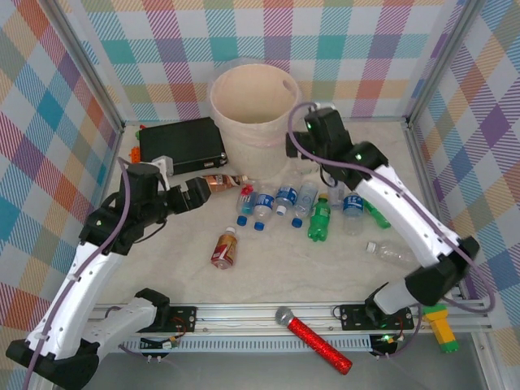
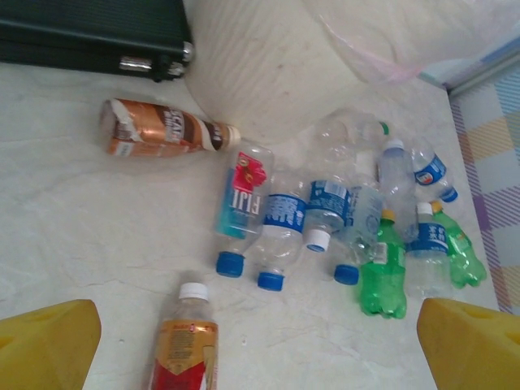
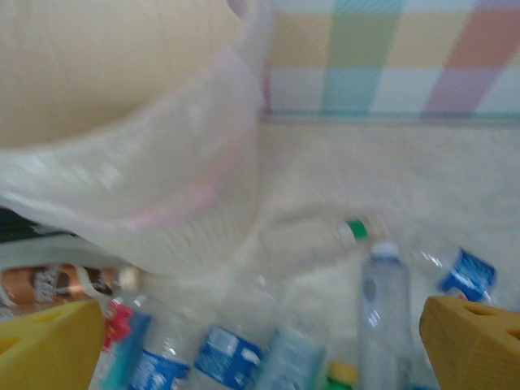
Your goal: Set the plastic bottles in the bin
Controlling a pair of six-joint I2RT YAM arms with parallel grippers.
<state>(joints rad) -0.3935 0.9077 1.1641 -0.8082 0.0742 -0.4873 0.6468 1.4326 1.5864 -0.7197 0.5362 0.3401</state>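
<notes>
The pale beige bin (image 1: 253,101) stands at the back centre, its clear liner (image 3: 154,187) hanging over the rim. Several bottles (image 1: 284,201) lie in a row in front of it: clear blue-capped ones, a green one (image 1: 320,218), a brown one (image 1: 221,182). A red-gold labelled bottle (image 1: 225,249) lies alone, nearer. My left gripper (image 1: 207,193) is open above the table, and that bottle (image 2: 185,341) lies below, between its yellow fingers (image 2: 45,345). My right gripper (image 1: 296,145) is open and empty beside the bin wall (image 3: 122,106), above the bottle row (image 3: 383,309).
A black case (image 1: 181,145) lies left of the bin. One clear bottle (image 1: 390,253) lies apart at the right. A red glittery microphone (image 1: 315,339) rests on the front rail. Chequered walls close in the left, back and right sides.
</notes>
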